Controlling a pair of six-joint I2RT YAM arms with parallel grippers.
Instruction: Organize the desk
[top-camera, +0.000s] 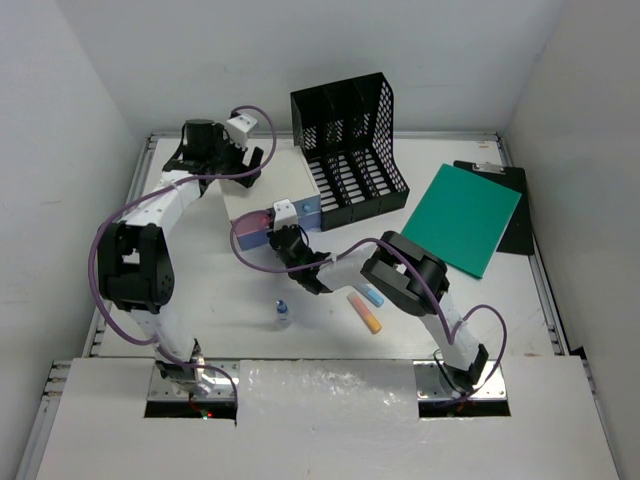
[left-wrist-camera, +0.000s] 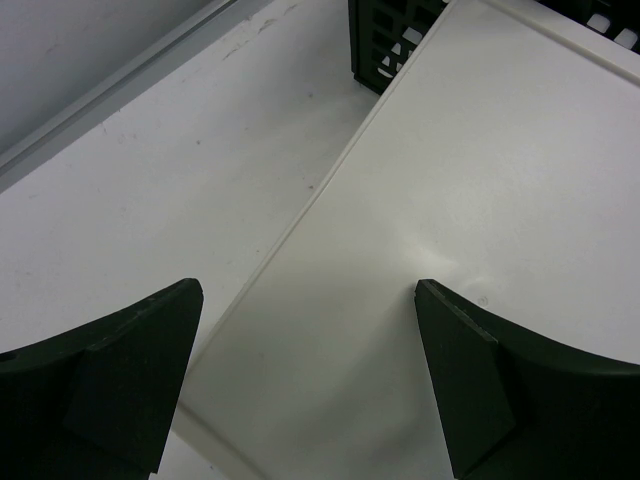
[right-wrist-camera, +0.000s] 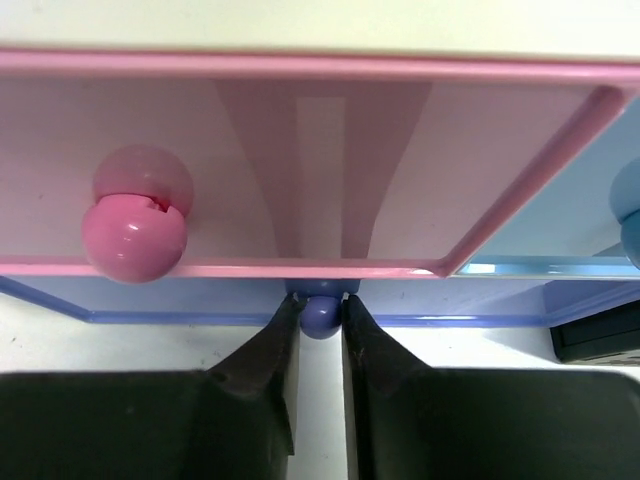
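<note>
The desk (top-camera: 480, 310) is a wide white tabletop with thin rails. A small white-topped drawer box (top-camera: 272, 195) stands at its middle back. My right gripper (top-camera: 283, 238) reaches the box's front. In the right wrist view it (right-wrist-camera: 320, 322) is shut on the round violet-blue knob (right-wrist-camera: 320, 315) of the bottom drawer (right-wrist-camera: 150, 300), one finger on each side. Above sits a pink drawer (right-wrist-camera: 300, 160) with a pink knob (right-wrist-camera: 133, 235). My left gripper (top-camera: 250, 160) hovers open over the box's white top (left-wrist-camera: 480, 180), holding nothing.
A black mesh file rack (top-camera: 350, 140) stands right of the box. A green folder (top-camera: 462, 218) lies on a black clipboard (top-camera: 510, 205) at the right. A small bottle (top-camera: 284, 314), an orange marker (top-camera: 365, 314) and a blue one (top-camera: 372, 295) lie near the front.
</note>
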